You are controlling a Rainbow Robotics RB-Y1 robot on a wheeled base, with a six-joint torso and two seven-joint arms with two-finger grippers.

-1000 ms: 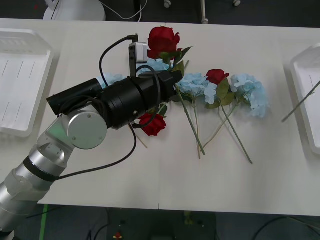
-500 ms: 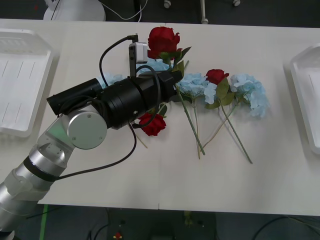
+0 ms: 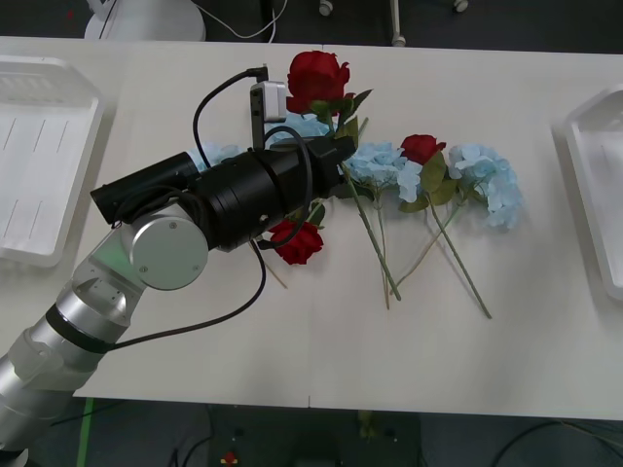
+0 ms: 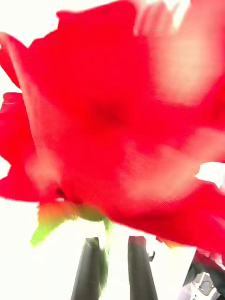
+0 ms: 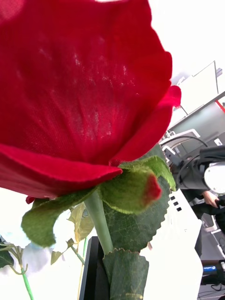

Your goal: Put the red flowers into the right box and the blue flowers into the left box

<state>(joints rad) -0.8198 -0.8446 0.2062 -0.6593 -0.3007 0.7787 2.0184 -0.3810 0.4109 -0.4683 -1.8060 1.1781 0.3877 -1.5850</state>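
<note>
Left wrist view: left pincer (image 5: 110, 276) pinches a red rose's (image 5: 79, 89) stem, bloom just above its fingers.

front: bright, even, soft shadows | right wrist: overexposed, rose (image 4: 117, 131) blurred | left wrist: sharp, background blown white

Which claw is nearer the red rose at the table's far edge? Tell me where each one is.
Left. The left claw is at the far red rose, on its stem just below the head. The right claw is away from it, close under another red rose.
</note>
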